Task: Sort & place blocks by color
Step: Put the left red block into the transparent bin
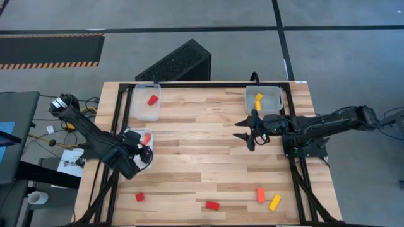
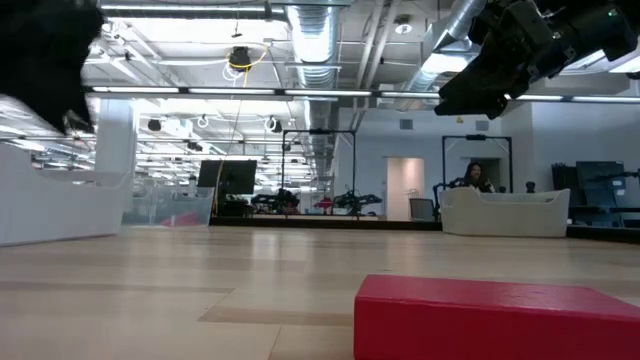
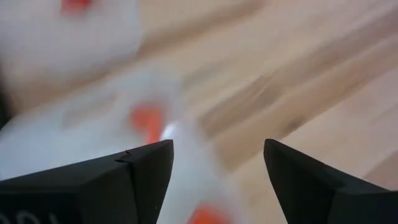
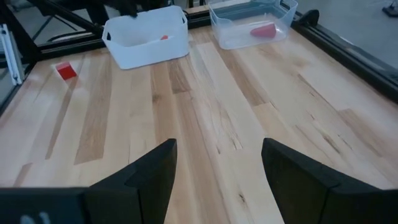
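My left gripper [image 1: 142, 150] [image 3: 217, 168] is open and empty over the near edge of a white tray [image 1: 135, 135] at the table's left, which holds an orange block [image 1: 146, 137] [image 3: 147, 119]. My right gripper [image 1: 246, 131] [image 4: 217, 168] is open and empty above the table, just near of the far right tray [image 1: 271, 96], which holds a yellow block [image 1: 258, 101]. The far left tray [image 1: 142, 108] holds a red block [image 1: 152, 99]. On the table near the front edge lie a red block [image 1: 139, 197], a red bar [image 1: 212, 205] [image 2: 495, 320], an orange block [image 1: 261, 195] and a yellow bar [image 1: 274, 202].
The two left trays also show in the right wrist view, the nearer one [image 4: 146, 34] and the farther one [image 4: 252, 25], with the loose red block [image 4: 65, 70] beside them. A black frame [image 1: 293, 157] runs along the table's edges. A person [image 2: 474, 176] sits far off in the room.
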Robot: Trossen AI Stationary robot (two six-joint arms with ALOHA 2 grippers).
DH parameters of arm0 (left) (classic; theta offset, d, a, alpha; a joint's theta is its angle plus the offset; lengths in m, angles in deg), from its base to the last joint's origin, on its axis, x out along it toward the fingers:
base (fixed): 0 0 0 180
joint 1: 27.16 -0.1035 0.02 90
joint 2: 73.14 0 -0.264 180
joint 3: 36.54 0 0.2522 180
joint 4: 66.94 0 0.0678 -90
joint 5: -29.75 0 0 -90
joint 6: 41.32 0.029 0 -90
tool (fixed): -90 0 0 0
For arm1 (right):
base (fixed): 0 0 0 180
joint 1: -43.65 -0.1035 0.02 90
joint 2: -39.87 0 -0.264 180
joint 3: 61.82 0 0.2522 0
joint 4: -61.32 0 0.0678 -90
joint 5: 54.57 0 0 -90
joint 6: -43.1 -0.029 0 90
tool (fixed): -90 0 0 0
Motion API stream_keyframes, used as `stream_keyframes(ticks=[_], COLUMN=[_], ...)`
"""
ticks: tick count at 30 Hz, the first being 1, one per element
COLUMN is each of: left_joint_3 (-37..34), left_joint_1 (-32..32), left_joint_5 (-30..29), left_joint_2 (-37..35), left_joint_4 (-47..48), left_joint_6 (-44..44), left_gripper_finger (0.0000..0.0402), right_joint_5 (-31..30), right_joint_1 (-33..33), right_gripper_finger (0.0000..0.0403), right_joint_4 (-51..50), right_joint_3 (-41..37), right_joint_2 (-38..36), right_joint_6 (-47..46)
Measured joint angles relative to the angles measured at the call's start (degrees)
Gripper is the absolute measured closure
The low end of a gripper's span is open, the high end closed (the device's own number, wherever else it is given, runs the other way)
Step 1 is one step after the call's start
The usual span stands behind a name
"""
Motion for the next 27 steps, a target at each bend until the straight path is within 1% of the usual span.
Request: stream_keyframes(ticks=[3,5,6,7,9,11,13,17,20,22,23,24,27], left_joint_3=[3.8,5.1,5.6,5.9,6.0,5.8,5.4,5.2,5.2,5.2,5.1,5.1,5.1], left_joint_1=[0.7,0.8,0.8,0.8,0.1,-0.4,-1.0,-1.9,-3.0,-4.2,-5.2,-6.3,-9.8], left_joint_5=[-14.5,-23.8,-27.5,-29.9,-30.7,-28.4,-24.5,-12.0,-1.2,7.2,10.6,13.1,16.7], left_joint_2=[0.0,0.0,0.0,0.0,0.0,0.2,1.3,6.8,12.3,15.9,17.6,19.0,22.4], left_joint_4=[-3.7,-10.2,-14.1,-18.7,-28.6,-40.4,-54.1,-81.0,-97.4,-103.8,-106.1,-107.7,-109.0], left_joint_6=[9.3,18.1,23.6,29.4,41.3,52.7,64.6,89.7,104.8,110.5,111.3,111.2,107.2], left_gripper_finger=[0.0173,0.0178,0.0181,0.0184,0.019,0.0196,0.0202,0.0216,0.0225,0.0229,0.0231,0.0232,0.0232], right_joint_5=[0.0,0.6,1.5,2.5,3.9,4.1,4.1,2.3,0.7,-0.2,-0.1,0.0,0.3], right_joint_1=[-1.5,-2.8,-3.6,-4.5,-6.6,-9.0,-11.4,-15.1,-16.9,-17.8,-18.1,-18.3,-19.6], right_gripper_finger=[0.0143,0.0143,0.0143,0.0143,0.0143,0.0143,0.0143,0.0143,0.0143,0.0143,0.0143,0.0143,0.0143], right_joint_4=[-0.2,-0.7,-1.3,-1.6,-1.3,-2.8,-3.9,-6.2,-8.6,-10.8,-12.0,-13.4,-16.7], right_joint_3=[0.0,0.4,1.0,1.7,3.7,5.7,7.9,11.5,13.5,14.1,14.1,14.1,14.1], right_joint_2=[-0.5,-0.5,-0.6,-1.0,-1.3,-1.5,-1.7,-1.7,-1.7,-1.8,-1.7,-1.7,-1.7], right_joint_6=[-1.5,-3.0,-3.8,-4.2,-4.2,-3.8,-1.8,0.2,0.2,-1.7,-3.4,-4.9,-8.7])
